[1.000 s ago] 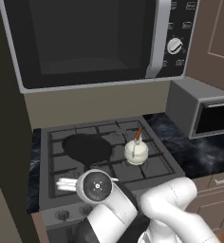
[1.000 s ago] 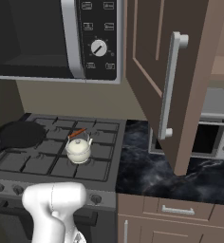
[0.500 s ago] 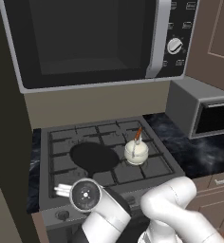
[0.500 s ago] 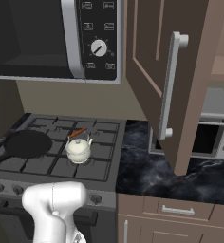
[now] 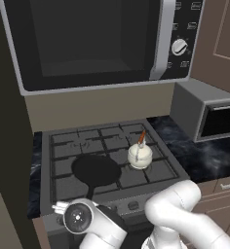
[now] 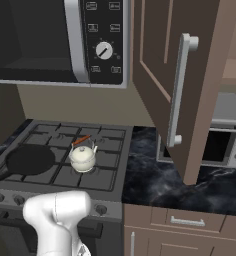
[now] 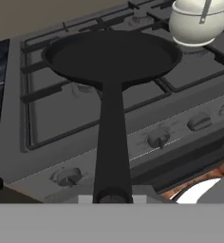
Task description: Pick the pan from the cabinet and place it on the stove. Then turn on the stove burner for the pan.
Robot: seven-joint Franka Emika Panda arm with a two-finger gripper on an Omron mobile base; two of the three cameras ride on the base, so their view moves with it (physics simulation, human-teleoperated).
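Straight ahead of the jaws, the frying pan (image 7: 111,57) is held just above the gas cooktop (image 7: 61,111), over the front-left grate; its long black handle runs back toward the gripper (image 7: 112,197) and ends right at the fingertips. Jaws look closed down to a narrow gap on the handle's end, w/ the hanging-hole tip of the handle sitting between them; grip itself is at the very bottom of hand view, fingertips barely visible.

Beyond the pan & to the right of the jaws: small white kettle (image 7: 199,19) on the next grate, near the pan rim but not touching. Just below the handle, on either side of it, a row of round knobs (image 7: 157,138) along the cooktop's front edge.

Left base view: pan (image 5: 96,170) above front-left part of cooktop (image 5: 63,146), handle pointing to the front edge, kettle (image 5: 139,155) just right of it w/ reddish handle up. Microwave (image 5: 92,41) hangs above. Toaster oven (image 5: 209,114) on dark marble counter, well right.

Right base view: pan (image 6: 29,159) left of kettle (image 6: 83,157), cooktop (image 6: 107,162) under both. Wall cabinet door (image 6: 170,85) stands swung open, w/ vertical silver bar handle (image 6: 181,90), above counter to the right.
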